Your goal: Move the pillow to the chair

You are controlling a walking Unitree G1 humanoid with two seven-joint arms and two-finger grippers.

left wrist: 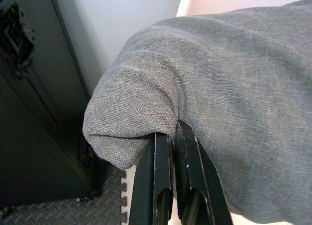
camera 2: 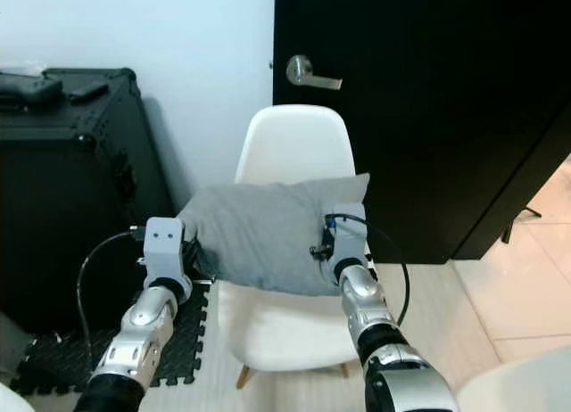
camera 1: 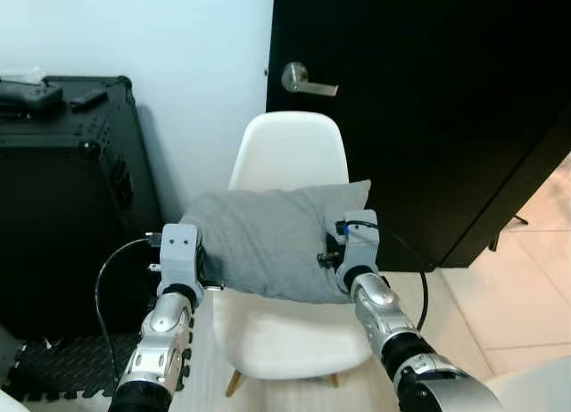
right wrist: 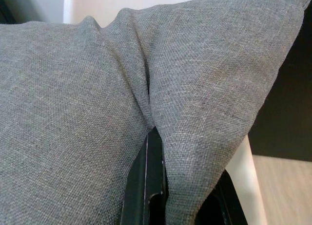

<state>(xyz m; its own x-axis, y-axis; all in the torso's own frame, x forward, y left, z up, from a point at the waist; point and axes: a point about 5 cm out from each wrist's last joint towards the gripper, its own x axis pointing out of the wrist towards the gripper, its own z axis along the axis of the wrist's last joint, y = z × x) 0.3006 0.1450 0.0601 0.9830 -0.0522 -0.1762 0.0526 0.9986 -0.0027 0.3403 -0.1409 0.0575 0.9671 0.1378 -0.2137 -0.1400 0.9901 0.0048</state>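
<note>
A grey fabric pillow (camera 1: 268, 238) hangs between my two grippers, just above the seat of a white shell chair (camera 1: 285, 336) and in front of its backrest. My left gripper (camera 1: 207, 271) is shut on the pillow's left edge; in the left wrist view its black fingers (left wrist: 161, 181) pinch a fold of cloth. My right gripper (camera 1: 328, 256) is shut on the right edge, with the fabric (right wrist: 161, 113) creased between its fingers (right wrist: 146, 186).
A black hard case (camera 1: 62, 189) stands to the left of the chair on a dark foam mat (camera 1: 53, 367). Behind the chair is a black door (camera 1: 419, 100) with a silver lever handle (camera 1: 308, 80). Pale tile floor (camera 1: 526, 287) lies to the right.
</note>
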